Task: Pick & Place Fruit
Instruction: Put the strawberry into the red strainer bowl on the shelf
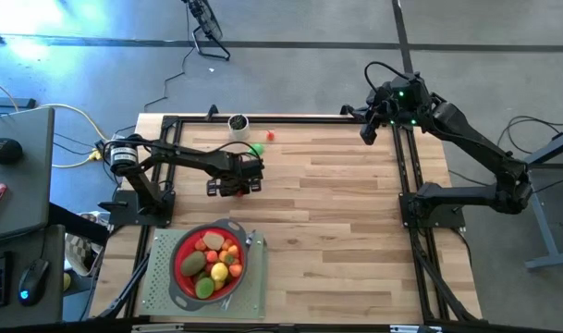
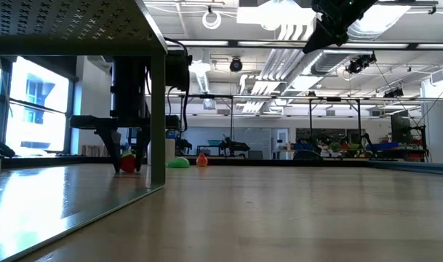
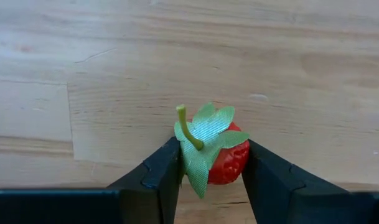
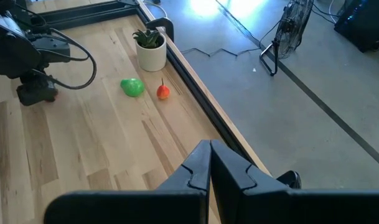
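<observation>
One strawberry (image 3: 229, 155) sits pinched between the left hand (image 3: 208, 177) fingers on the bench (image 1: 355, 222), gripped for lifting; right hand (image 4: 209, 165) clenched, parked far right

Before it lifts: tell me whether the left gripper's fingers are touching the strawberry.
Touching. The left wrist view shows the left gripper with a finger pressed against each side of the strawberry, no gap visible.

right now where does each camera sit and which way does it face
High: overhead, facing down; both arms, red strainer.
Low: table height, facing across; left gripper on a strawberry.
Left wrist: facing down; fingers clamp the strawberry.
Right wrist: raised at the table edge, facing across; shut fingers.
Shared: green fruit, high.
</observation>
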You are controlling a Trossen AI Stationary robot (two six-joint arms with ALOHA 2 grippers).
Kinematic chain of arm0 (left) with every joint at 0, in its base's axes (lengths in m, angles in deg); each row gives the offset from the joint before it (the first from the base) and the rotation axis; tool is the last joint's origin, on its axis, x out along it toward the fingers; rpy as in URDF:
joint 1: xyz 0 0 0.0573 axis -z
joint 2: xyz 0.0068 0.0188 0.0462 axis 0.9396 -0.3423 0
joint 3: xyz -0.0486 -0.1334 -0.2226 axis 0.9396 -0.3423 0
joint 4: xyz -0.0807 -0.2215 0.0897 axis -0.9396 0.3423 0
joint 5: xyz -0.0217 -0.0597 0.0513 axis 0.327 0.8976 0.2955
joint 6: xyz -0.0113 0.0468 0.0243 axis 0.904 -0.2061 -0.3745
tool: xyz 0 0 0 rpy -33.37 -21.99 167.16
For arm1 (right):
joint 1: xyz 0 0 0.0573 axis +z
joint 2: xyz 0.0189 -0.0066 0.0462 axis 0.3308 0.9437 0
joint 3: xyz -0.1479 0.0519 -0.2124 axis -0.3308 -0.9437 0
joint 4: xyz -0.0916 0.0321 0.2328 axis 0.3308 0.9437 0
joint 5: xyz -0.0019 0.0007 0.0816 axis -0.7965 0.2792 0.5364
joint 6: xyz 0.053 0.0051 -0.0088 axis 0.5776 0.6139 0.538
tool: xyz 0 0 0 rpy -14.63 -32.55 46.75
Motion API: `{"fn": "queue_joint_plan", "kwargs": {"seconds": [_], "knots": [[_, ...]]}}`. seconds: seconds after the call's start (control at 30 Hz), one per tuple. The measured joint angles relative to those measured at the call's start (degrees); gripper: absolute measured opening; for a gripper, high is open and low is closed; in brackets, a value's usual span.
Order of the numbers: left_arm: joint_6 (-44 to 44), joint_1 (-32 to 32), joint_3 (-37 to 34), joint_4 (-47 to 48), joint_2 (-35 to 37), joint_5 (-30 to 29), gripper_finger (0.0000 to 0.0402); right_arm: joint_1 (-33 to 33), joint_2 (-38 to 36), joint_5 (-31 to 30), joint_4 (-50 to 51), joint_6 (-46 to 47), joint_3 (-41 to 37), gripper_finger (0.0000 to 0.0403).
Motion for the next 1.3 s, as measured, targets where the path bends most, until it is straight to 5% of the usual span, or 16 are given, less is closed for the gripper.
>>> {"fn": "queue_joint_plan", "kwargs": {"seconds": [0.67, 1.3], "knots": [[-6.54, 0.00, 6.29, 0.51, 1.46, -2.07, 0.0141, 0.00, 0.02, 0.13, -0.02, 0.02, 0.00, 0.0003], [-25.12, 0.45, 39.51, 26.30, 1.57, -5.92, 0.0141, -0.02, 0.02, 0.15, -1.17, -1.42, 0.00, 0.0003]]}}
